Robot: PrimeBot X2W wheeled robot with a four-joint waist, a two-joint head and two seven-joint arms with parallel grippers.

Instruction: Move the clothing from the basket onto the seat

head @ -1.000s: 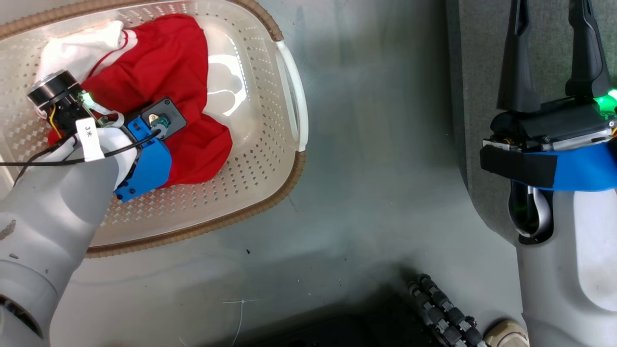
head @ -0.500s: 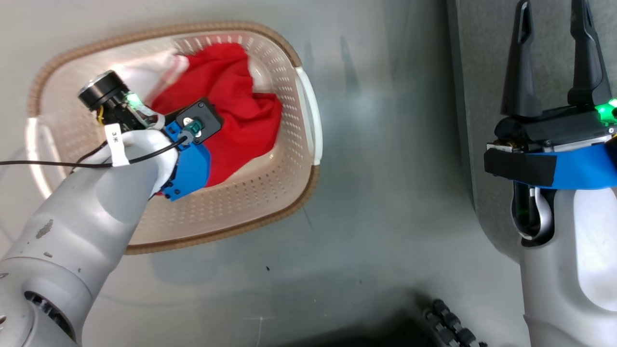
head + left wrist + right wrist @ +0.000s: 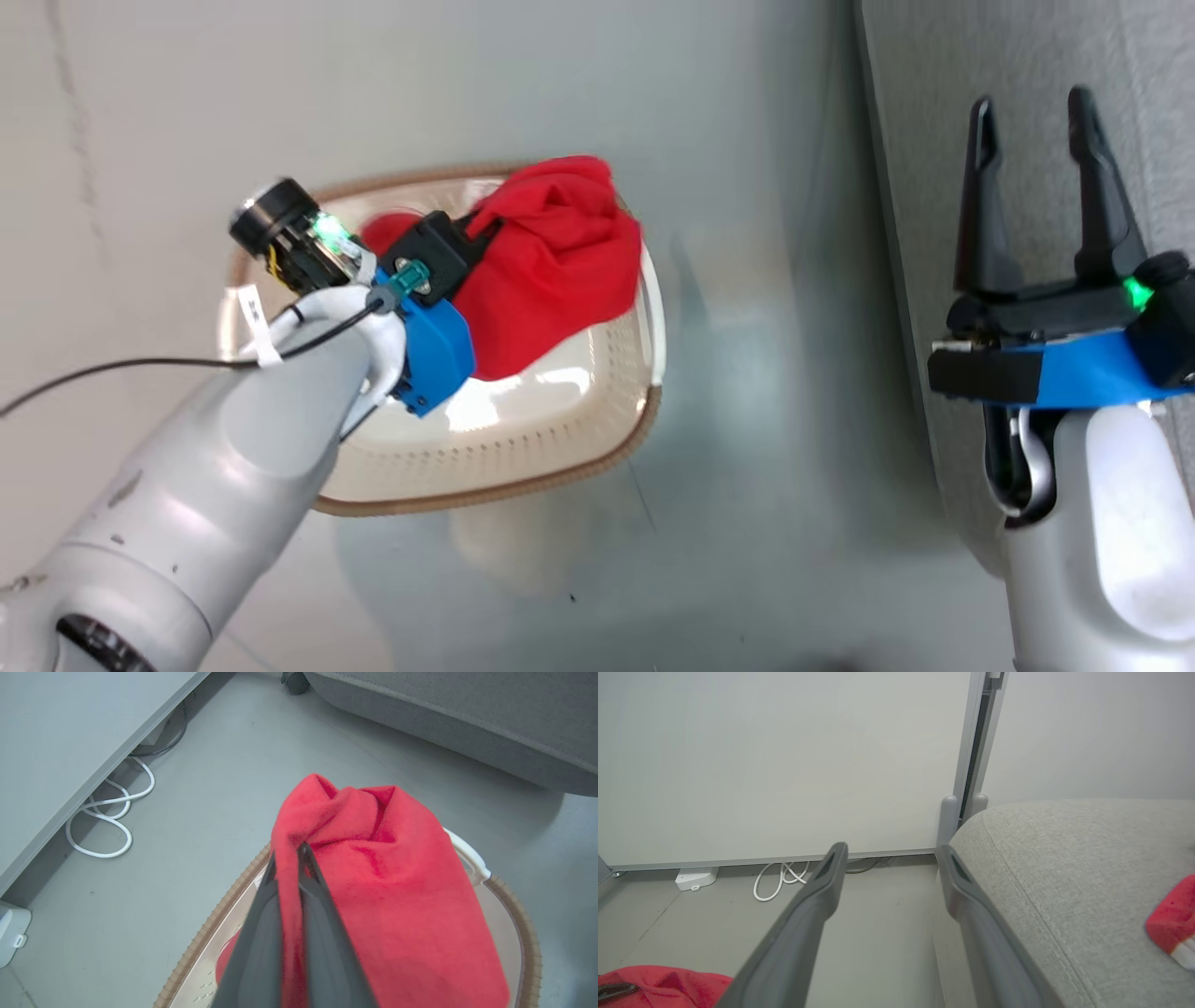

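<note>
Fingers (image 3: 254, 952) of the left gripper (image 3: 288, 854) are clenched on a fold of a bright red fabric garment (image 3: 397, 896). The cloth is pinched between the two dark tips and hangs in a bunched mass down one side of them.

In the head view the garment (image 3: 551, 271) is held above an oval cream plastic laundry basket (image 3: 523, 471) with perforated sides and a brown woven-look rim. Its upper part is raised over the far rim, beside the white side handle (image 3: 656, 308). Whether its lower end touches the basket's bottom cannot be told. The basket stands on a grey floor (image 3: 747, 467).

The right gripper (image 3: 1030, 105) is held with its fingers spread apart and nothing between them. It is poised at the edge of a large grey fabric-upholstered seat (image 3: 1167, 93), well apart from the basket. In the right wrist view the seat's rounded edge and seam line (image 3: 1031, 877) are seen just beside the right-hand finger. A smaller red piece with a white edge (image 3: 1171, 924) lies on the cushion at that view's right border.

White cables (image 3: 780, 877) and a white power strip (image 3: 696, 877) lie on the floor against a pale wall (image 3: 784, 765).
</note>
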